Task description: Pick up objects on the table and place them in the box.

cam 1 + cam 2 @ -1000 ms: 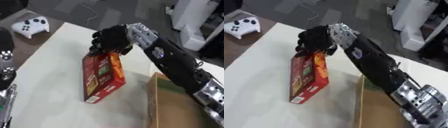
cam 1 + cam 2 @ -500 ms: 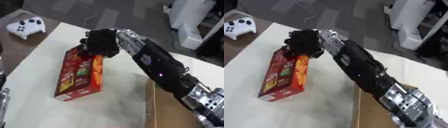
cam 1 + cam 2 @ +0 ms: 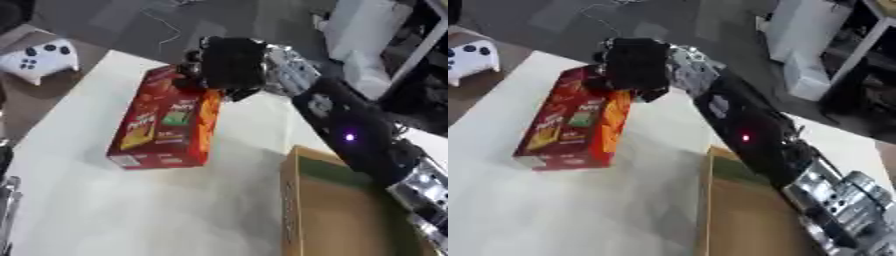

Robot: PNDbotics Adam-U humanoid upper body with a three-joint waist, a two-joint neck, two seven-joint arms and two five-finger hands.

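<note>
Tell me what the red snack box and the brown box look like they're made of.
The red snack box looks like thin printed cardboard with a slight sheen and crisp folded edges. The brown box looks like plain matte cardboard, probably corrugated, with dark printing on its outer left wall.

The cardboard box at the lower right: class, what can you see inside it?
The cardboard box shows only bare brown floor and a greenish inner wall; nothing lies inside. The robot's arm covers its far right part, which cannot be seen.

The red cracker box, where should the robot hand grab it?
By its far top end, from above. The red cardboard cracker box is broad and flat, tilted away with that end nearest the right robot hand, whose fingers already curl round it.
</note>
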